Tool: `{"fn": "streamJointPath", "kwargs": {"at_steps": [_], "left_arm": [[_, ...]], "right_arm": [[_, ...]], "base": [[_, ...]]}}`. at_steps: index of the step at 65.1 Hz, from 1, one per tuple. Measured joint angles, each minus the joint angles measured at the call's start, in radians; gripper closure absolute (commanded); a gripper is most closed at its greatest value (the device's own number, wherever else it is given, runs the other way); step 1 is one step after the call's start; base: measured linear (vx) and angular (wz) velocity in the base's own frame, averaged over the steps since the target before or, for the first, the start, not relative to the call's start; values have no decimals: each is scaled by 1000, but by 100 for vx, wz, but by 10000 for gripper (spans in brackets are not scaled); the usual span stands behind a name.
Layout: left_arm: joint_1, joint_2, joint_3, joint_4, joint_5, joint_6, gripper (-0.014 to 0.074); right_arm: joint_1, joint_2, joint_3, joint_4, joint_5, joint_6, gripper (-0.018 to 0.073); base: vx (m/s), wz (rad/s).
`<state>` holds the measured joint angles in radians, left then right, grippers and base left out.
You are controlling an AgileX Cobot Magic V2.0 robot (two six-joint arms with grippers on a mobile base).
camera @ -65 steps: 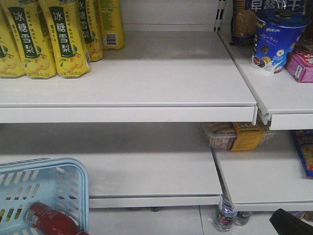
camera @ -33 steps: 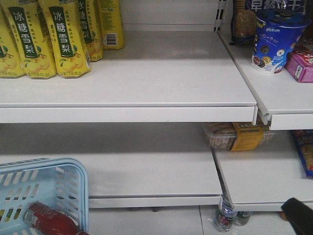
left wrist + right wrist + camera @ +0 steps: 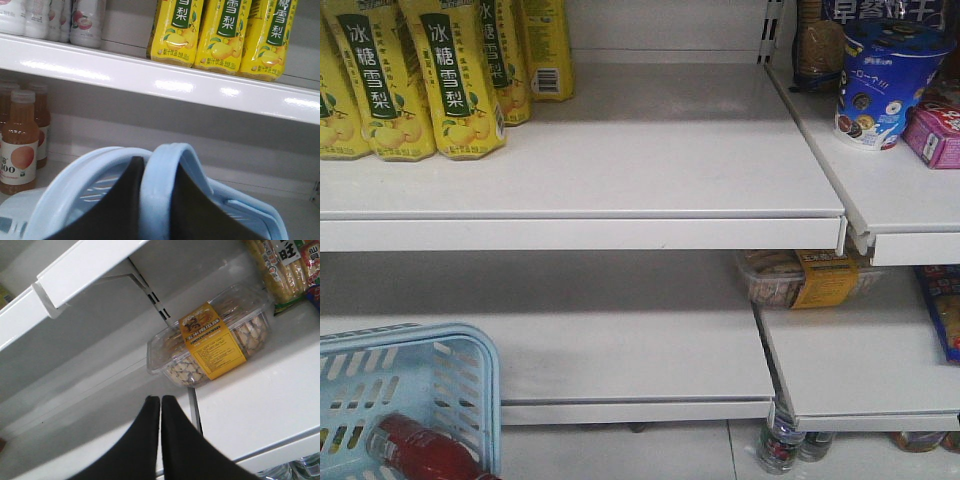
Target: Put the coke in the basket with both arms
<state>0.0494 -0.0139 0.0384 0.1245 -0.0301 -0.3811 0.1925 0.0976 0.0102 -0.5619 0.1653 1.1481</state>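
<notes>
So, coke point(image 3: 420, 452) sits in the basket point(image 3: 480, 400), my left gripper point(image 3: 160, 200) clamps its handle point(image 3: 167, 165) (right gripper point(image 3: 160, 410) pinched empty), a slip tips it.

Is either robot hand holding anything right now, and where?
The left gripper clamps the basket by its handles. The right gripper is shut on nothing.

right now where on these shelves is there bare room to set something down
The upper shelf is bare from the yellow drink bottles across to its right end. The lower shelf is bare between the basket and the clear snack box. The right-hand shelves, with the blue cup, have some bare room too.
</notes>
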Motion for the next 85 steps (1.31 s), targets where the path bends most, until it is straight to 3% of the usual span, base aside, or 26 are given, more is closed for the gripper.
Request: {"fn": "streamJointPath", "kwargs": {"at_steps": [8, 16, 24, 48, 65, 85], "left_arm": [[0, 0, 0, 0, 0, 0, 603], [0, 0, 0, 0, 0, 0, 603], [1, 0, 0, 0, 0, 0, 603], [1, 1, 0, 1, -1, 0, 603], [1, 1, 0, 1, -1, 0, 603], [1, 1, 0, 1, -1, 0, 603]], "right_arm": [[0, 0, 2, 210, 11, -229, 564], [0, -10, 18, 460, -25, -557, 564], [-7, -66, 18, 547, -41, -728, 564], [-197, -108, 18, 572, -50, -831, 564], [-209, -108, 18, 620, -51, -965, 564], [-209, -108, 18, 623, -51, -998, 564]], "base": [[0, 0], [0, 0], [0, 0], [0, 0], [0, 0], [0, 0]]}}
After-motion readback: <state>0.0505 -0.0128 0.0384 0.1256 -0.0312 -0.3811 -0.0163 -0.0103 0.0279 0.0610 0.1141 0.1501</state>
